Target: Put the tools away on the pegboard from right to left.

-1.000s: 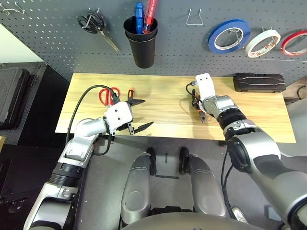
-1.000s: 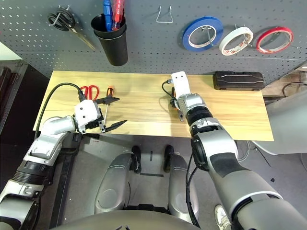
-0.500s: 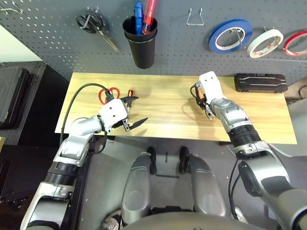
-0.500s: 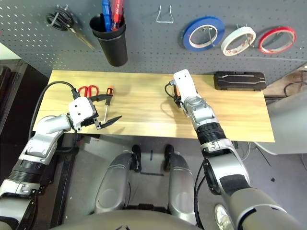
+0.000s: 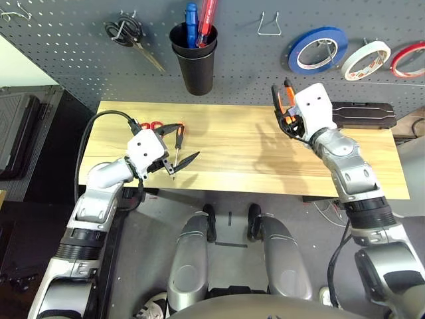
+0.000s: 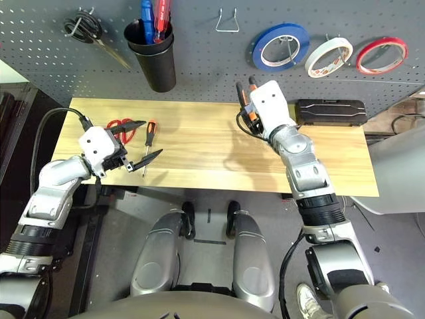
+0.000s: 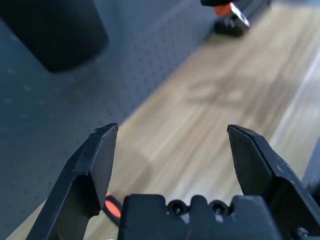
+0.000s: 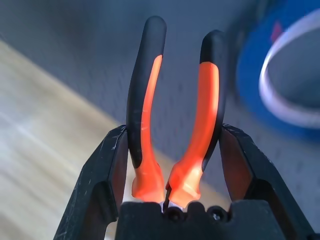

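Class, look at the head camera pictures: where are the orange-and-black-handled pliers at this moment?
The pliers are off the table, gripped in the right claw, handles up. They are held in front of the pegboard, below the empty wire hook and left of the blue tape roll.

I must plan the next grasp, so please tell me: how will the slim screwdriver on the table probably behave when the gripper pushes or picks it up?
The screwdriver looks rigid, with a thin metal shaft, so it should not bend. Its rounded handle lies flat on the smooth wooden table, so a sideways push may roll it. It seems light.
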